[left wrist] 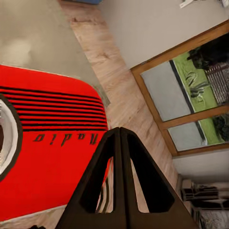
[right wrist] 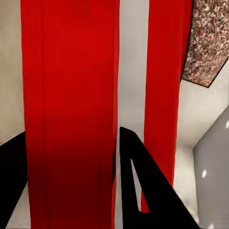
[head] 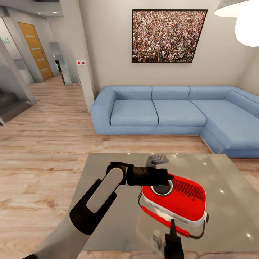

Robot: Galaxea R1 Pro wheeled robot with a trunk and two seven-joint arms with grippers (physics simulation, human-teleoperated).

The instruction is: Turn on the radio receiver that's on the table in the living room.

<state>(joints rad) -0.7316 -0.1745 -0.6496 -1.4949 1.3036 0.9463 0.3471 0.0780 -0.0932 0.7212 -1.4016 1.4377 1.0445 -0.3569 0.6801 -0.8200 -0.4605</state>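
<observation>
The red radio receiver (head: 180, 199) with white trim is held face up above the glossy grey table (head: 108, 172); its wire handle hangs at the near right. My left gripper (head: 167, 177) reaches across from the left and sits just over the round silver-ringed dial (head: 162, 189). In the left wrist view its fingers (left wrist: 120, 143) are pressed together beside the radio's slotted grille (left wrist: 62, 107). My right gripper (head: 172, 226) comes up from the front at the radio's near edge. In the right wrist view its fingers (right wrist: 138, 186) stand either side of a red band of the radio (right wrist: 71, 95), touching it.
A blue corner sofa (head: 172, 111) runs behind the table and along the right. The crowd picture (head: 168, 35) hangs above it, and a white pendant lamp (head: 248, 25) is at the upper right. Light wood floor (head: 39, 144) stretches left toward a staircase and a wooden door.
</observation>
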